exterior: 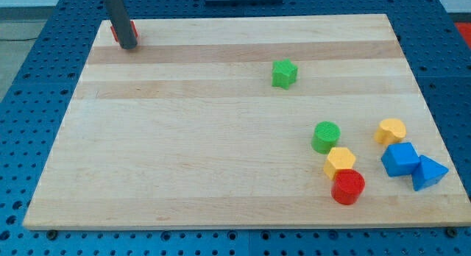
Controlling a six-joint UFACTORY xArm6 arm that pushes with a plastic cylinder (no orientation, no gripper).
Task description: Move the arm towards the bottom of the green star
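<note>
Two green blocks, the star [284, 73] and a cylinder [325, 137]; two yellow, two blue, two red, one red block [116, 32] mostly hidden behind the tip [128, 45] at the board's [184, 138] top-left corner; the rod holds nothing.

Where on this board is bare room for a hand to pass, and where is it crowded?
Bare wood fills the view's left and middle, between my tip by the red block, the green star and the board front edge. It is crowded at the view's bottom right, around the green cylinder.
</note>
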